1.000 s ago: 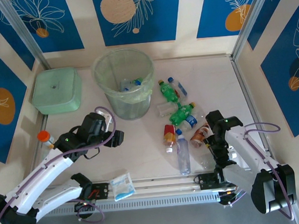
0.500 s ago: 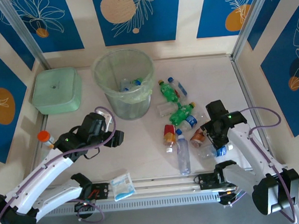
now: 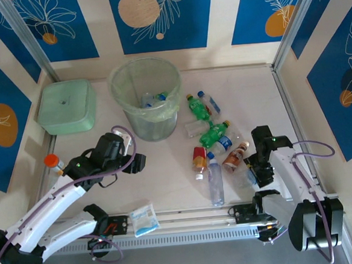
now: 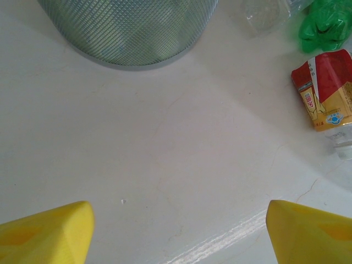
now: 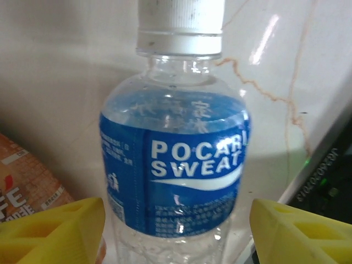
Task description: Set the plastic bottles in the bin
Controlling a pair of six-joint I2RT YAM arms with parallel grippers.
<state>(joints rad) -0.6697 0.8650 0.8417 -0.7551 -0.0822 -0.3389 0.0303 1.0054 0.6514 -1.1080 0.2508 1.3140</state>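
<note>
The bin (image 3: pixel 123 72), a round pale-green bucket with a bag liner, stands at the back and has bottles inside; its meshed wall (image 4: pixel 129 27) is ahead of my left gripper. Several plastic bottles lie right of it: green (image 3: pixel 196 106), green (image 3: pixel 215 134), red-labelled (image 3: pixel 199 157), tall clear (image 3: pixel 215 177) and orange-labelled (image 3: pixel 235 157). My left gripper (image 3: pixel 125 141) (image 4: pixel 179 220) is open over bare table. My right gripper (image 3: pixel 260 169) (image 5: pixel 179 231) is open, its yellow fingers on either side of a clear blue-labelled bottle (image 5: pixel 176 165) lying on the table, cap pointing away.
A square pale-green lidded box (image 3: pixel 67 105) sits at the back left. A blue-and-white sachet (image 3: pixel 144 219) lies by the near rail (image 3: pixel 188 214). An orange-capped object (image 3: pixel 51 160) is beside the left arm. A red-labelled bottle (image 4: pixel 324 91) lies to the left gripper's right.
My right gripper has shifted slightly right and away from me, now over the blue-labelled bottle, and its jaws have narrowed a little. The left arm has not moved.
</note>
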